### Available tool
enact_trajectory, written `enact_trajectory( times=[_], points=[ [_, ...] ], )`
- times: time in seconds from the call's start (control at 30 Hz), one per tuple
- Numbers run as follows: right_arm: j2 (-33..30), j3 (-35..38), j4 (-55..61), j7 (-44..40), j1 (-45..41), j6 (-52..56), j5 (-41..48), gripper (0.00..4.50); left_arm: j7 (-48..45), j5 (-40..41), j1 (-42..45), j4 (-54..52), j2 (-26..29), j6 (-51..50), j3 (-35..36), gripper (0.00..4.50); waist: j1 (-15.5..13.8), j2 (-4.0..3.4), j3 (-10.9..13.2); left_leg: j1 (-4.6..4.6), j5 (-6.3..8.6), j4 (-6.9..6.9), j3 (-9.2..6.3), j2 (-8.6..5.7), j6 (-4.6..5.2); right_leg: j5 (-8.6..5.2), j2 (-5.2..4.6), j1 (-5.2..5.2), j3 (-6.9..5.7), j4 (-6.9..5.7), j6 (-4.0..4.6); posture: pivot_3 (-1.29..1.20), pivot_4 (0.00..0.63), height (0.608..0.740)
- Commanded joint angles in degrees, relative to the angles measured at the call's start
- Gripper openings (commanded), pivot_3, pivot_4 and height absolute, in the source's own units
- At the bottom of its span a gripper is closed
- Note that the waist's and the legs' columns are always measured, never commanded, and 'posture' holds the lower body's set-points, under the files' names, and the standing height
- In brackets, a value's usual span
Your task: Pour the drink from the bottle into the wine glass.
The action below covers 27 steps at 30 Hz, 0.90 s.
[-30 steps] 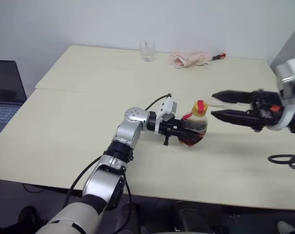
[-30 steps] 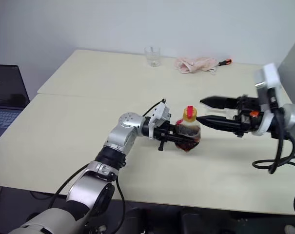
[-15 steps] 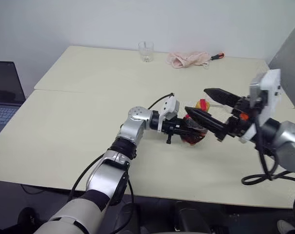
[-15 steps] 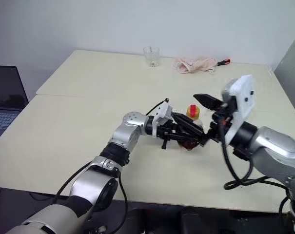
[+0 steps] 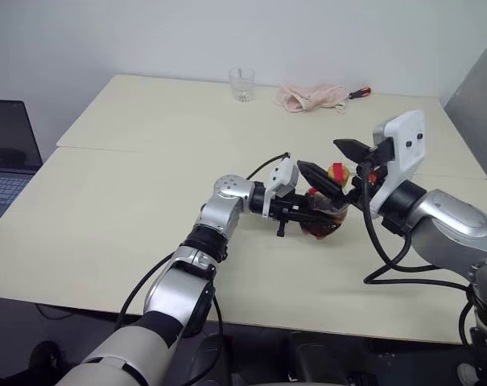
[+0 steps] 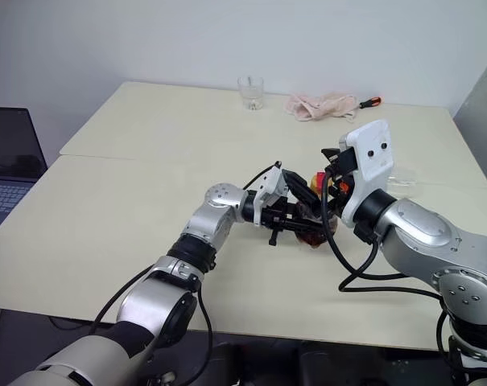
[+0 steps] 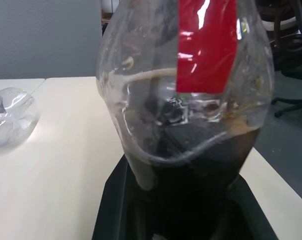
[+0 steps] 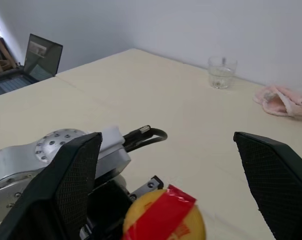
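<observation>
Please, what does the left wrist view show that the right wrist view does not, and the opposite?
Left wrist view: the bottle body up close, with the dark drink in its lower part and the red label above. A clear object lies on the table beside it, too unclear to name.
Right wrist view: the yellow-and-red cap from above, with the open fingers of the right gripper on either side, plus the tumbler, pink cloth and laptop farther off.
Both: the bottle and the pale table.

Glossy clear plastic bottle (image 7: pixel 185 100), matt table (image 5: pixel 130 209)
</observation>
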State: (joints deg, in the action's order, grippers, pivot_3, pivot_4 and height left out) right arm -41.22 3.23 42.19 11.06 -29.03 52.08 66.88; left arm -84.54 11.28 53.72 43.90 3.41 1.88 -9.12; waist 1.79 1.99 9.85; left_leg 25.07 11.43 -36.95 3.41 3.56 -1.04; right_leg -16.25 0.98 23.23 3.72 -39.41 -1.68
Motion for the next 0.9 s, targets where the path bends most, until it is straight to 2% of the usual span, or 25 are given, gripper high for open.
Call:
enact_trajectory(
  times=[0.03,0.23,0.5,0.9],
  points=[
    [0.4,2.0,-0.2,-2.5,0.4,-1.2,-1.2,4.50,-0.2,1.4,1.1,-1.9,-0.1,0.8,0.6,0.68,0.0,0.00,0.0,0.00,0.00,0.00,0.00,0.00,0.00,0.00,0.00,0.00,0.00,0.01,0.00,0.00,0.150,0.740],
    [2.1,3.2,-3.6,-10.0,3.0,-4.8,-4.1,4.50,-0.2,1.6,0.8,-2.6,0.2,0.4,0.5,0.68,0.0,0.00,0.0,0.01,0.00,0.00,0.00,-0.01,0.00,0.00,0.00,0.00,-0.01,0.01,0.00,0.00,0.150,0.740],
    [2.8,4.6,-9.9,-23.4,1.6,-10.4,-9.6,4.50,0.3,1.6,1.0,-3.2,0.7,0.0,0.7,0.68,0.0,0.00,0.0,0.00,0.00,0.00,0.01,0.00,0.00,0.00,0.02,0.00,-0.09,0.01,-0.01,0.00,0.150,0.740],
    [0.6,6.3,-12.1,-32.2,3.8,-9.6,-13.9,4.50,1.1,1.7,0.4,-4.5,1.5,-0.5,0.9,0.68,0.0,0.00,0.0,0.00,0.00,0.01,0.01,0.00,0.00,0.00,0.02,0.00,-0.10,0.02,-0.01,0.00,0.150,0.740]
  ],
)
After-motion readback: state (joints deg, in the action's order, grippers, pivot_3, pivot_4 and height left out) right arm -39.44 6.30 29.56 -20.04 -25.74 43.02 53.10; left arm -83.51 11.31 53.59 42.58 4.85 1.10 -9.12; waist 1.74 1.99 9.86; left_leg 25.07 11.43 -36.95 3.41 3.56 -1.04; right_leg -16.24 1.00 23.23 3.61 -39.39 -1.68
